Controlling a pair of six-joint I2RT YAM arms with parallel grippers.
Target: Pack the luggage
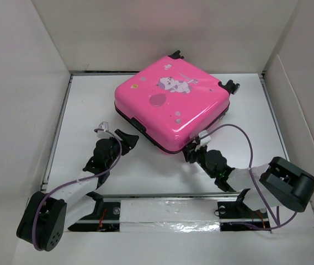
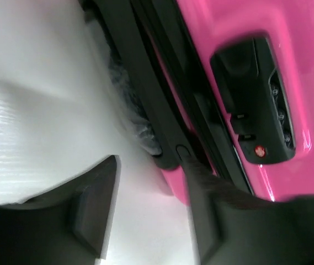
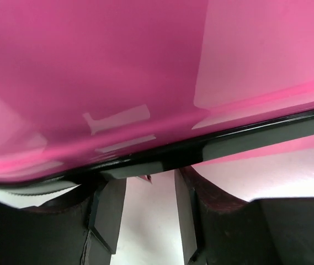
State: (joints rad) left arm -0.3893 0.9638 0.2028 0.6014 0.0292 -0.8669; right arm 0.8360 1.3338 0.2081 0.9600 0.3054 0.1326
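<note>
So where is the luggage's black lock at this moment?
Top view: on the luggage's near-left side wall, just ahead of the left end effector. The left wrist view shows the black lock upper right, beside the zipper seam.

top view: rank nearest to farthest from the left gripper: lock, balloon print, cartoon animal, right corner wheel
1. lock, luggage's near-left edge, beside the left gripper
2. balloon print, left of lid centre
3. cartoon animal, lid's middle, farther back
4. wheel, far right corner
</note>
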